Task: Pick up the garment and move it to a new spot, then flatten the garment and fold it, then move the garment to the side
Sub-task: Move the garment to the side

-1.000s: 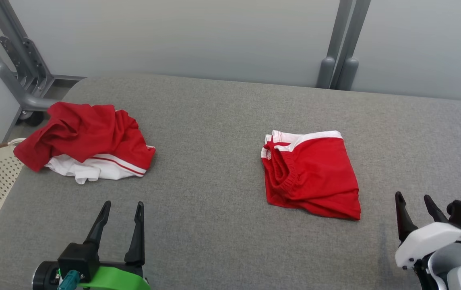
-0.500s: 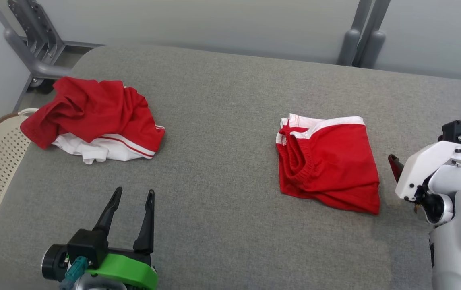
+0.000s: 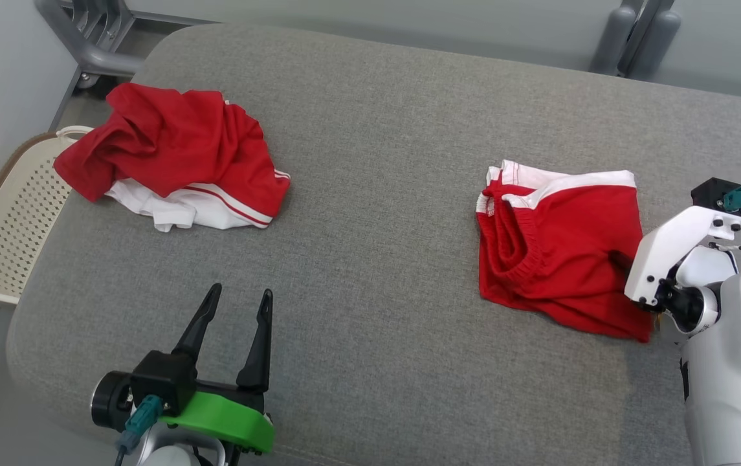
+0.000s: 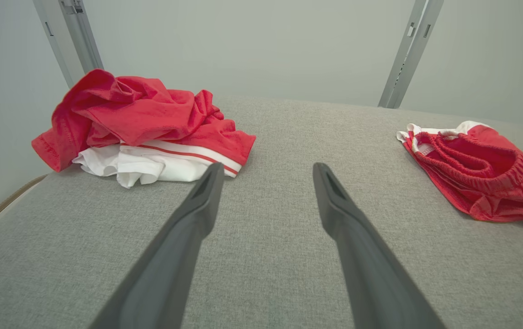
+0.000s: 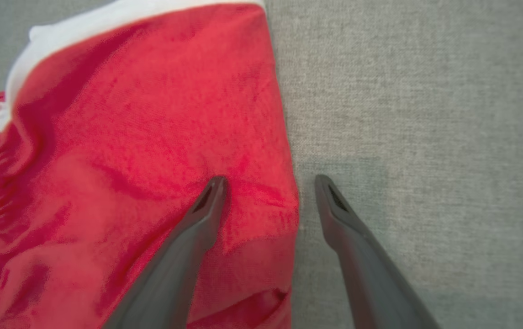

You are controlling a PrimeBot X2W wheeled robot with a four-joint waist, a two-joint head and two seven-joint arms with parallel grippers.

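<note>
The right arm has swung in from the near corner of the desk. Its right pincer (image 5: 270, 180) now hangs over the right-hand edge of the folded red cotton shorts with a white band (image 3: 564, 259). The robot's head has tipped down as well, so less of the back wall shows in the head view. The shorts themselves have not shifted on the cloth.

The right pincer's two dark fingers are spread apart and straddle that edge. In the right wrist view, one fingertip (image 5: 215, 185) sits over the red cloth and the other over bare grey. Nothing is pinched between them, and I cannot tell whether the tip over the cloth presses into it.

The shorts lie flat on the right half of the grey fabric-covered desk (image 3: 376, 194), with the gathered elastic waist turned towards the middle and the white band along the far side.

The left pincer (image 3: 241, 291) hovers low over the near left of the desk, its fingers spread, pointing across the bare grey and holding nothing.

Well apart from the shorts, at the far left corner, lies a crumpled heap of red and white clothing (image 3: 176, 149). Part of it hangs past the desk's edge above a cream perforated plastic basket (image 3: 8, 220), which stands beside the desk.
</note>
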